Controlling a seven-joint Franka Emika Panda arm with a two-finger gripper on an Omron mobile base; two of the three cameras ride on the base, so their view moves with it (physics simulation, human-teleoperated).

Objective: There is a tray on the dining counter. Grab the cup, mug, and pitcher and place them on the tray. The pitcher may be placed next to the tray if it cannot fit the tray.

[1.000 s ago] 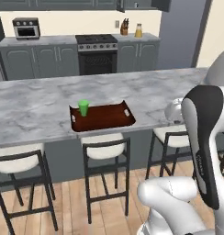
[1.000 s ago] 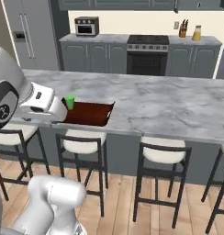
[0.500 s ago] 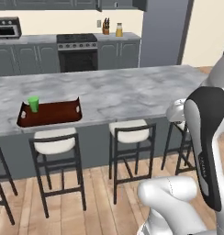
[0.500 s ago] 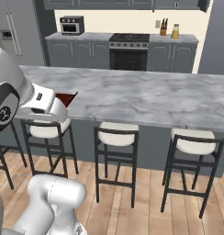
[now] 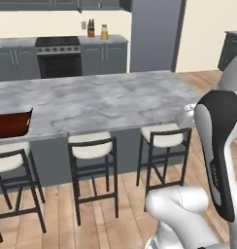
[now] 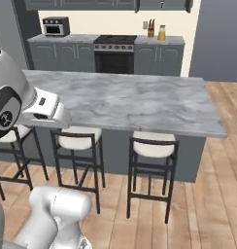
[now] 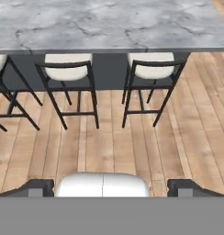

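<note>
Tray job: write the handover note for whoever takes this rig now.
Gripper: open, empty, facing the stools.
Tray: on the dining counter, cut off by the left edge of the left base view; what it holds besides the cup I cannot tell.
Pitcher: apparently on the back counter by the stove, not yet fetched.
Left: bring mug, pitcher to the tray.

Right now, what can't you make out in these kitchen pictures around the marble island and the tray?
- The dark reddish-brown wooden tray: the left base view's left edge cuts it off, so its contents stay unseen.
- The small bottle of orange liquid on the back counter: too small in the right base view to identify.
- The grey-white veined marble dining counter: its far side is cut by the hand view's top edge.
- The open jaws' finger tips: mostly cut off low in the hand view.
</note>
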